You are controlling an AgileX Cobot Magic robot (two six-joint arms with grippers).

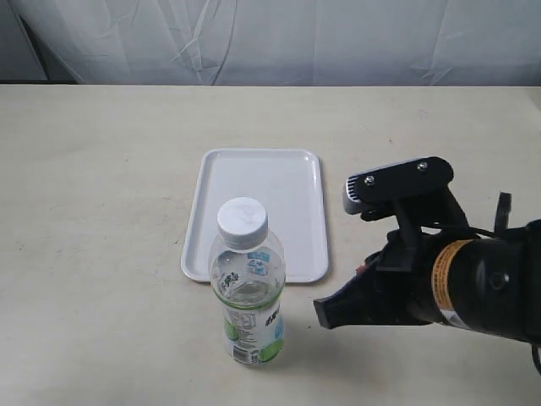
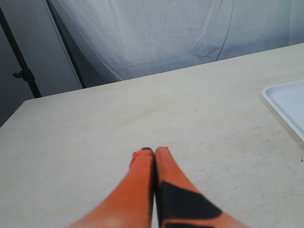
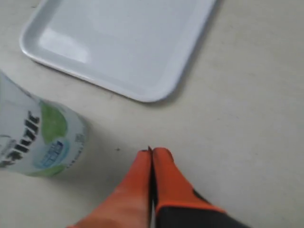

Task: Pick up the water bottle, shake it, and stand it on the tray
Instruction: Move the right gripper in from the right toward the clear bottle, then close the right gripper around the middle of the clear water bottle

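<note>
The water bottle (image 1: 247, 283) stands upright on the table just in front of the tray (image 1: 292, 182), white cap on top and green, white and blue label low down. The flat white tray has nothing on it. My right gripper (image 1: 325, 313) hovers to the right of the bottle, shut and holding nothing, a short gap away. The right wrist view shows its orange fingers (image 3: 153, 153) pressed together, the bottle (image 3: 38, 137) off to one side and the tray (image 3: 118, 42) beyond. My left gripper (image 2: 154, 152) is shut and holds nothing, over bare table; the exterior view does not show it.
The beige table (image 1: 101, 211) stretches round the tray and bottle. A white curtain (image 1: 270, 38) hangs behind its far edge. In the left wrist view a corner of the tray (image 2: 287, 107) shows, and a dark stand (image 2: 21, 71) is past the table's edge.
</note>
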